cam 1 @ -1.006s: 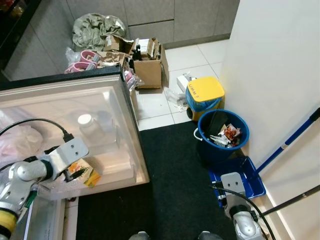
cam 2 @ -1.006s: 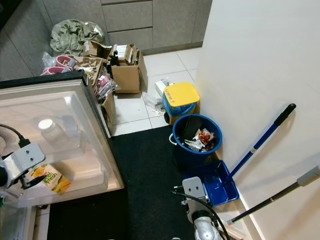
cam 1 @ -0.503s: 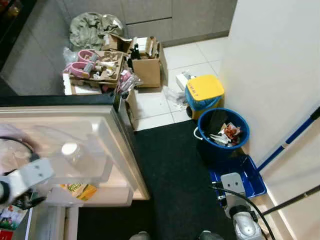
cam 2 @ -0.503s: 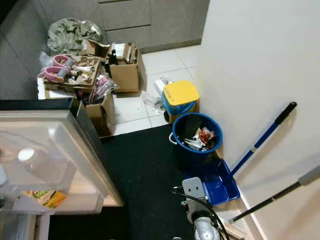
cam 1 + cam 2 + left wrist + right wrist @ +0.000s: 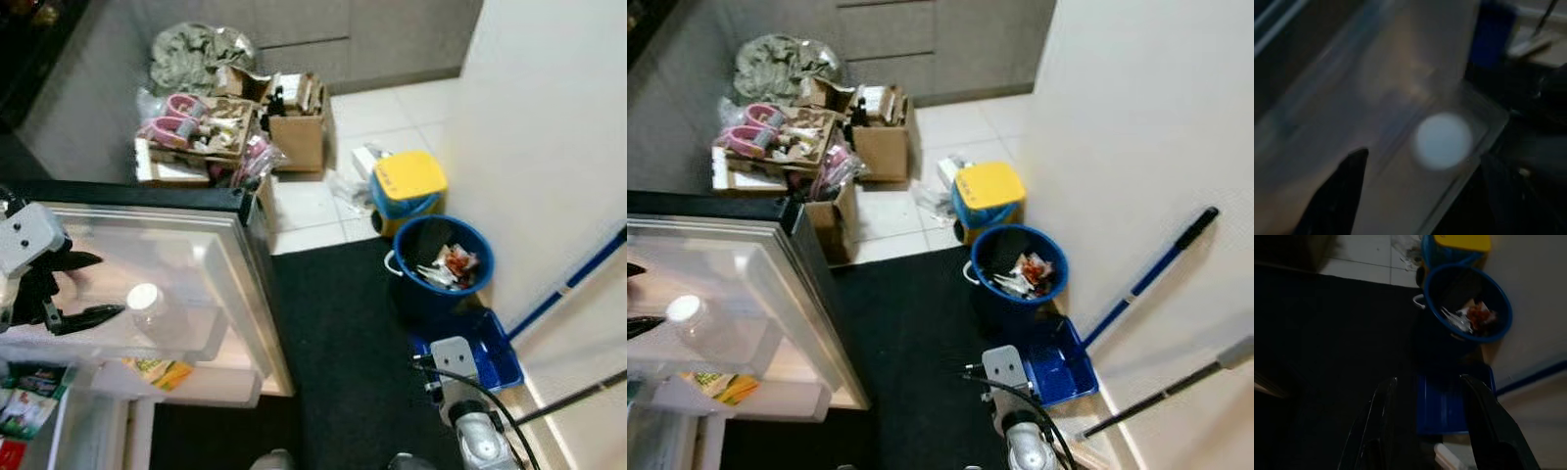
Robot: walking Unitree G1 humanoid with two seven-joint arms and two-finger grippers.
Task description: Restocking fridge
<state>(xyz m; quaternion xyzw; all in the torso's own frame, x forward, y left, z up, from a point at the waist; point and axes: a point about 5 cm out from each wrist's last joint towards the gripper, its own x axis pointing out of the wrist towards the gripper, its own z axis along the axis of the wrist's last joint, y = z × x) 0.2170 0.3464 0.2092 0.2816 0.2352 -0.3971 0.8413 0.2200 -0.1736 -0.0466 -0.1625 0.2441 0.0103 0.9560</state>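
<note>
The fridge door (image 5: 211, 284) is seen swung open at the left, its clear door shelf (image 5: 186, 338) facing up toward the head camera. A clear bottle with a white cap (image 5: 147, 299) is stood upright in that shelf, and a yellow-and-green packet (image 5: 157, 372) is lodged in the bin below it, presumably so both are held by the shelf rails when the door is shut. The left end effector (image 5: 88, 287) is held just beside the bottle, its two black fingers spread apart and gripping nothing; the placement of the bottle is judged done. Further right, cardboard boxes of clutter (image 5: 294, 122) are left on the tiled floor, then a yellow-lidded bin (image 5: 409, 179) and a blue bucket of rubbish (image 5: 441, 264) against the wall. The right end effector (image 5: 1425, 423) is hung idle above a blue dustpan (image 5: 485, 343), fingers apart and empty.
</note>
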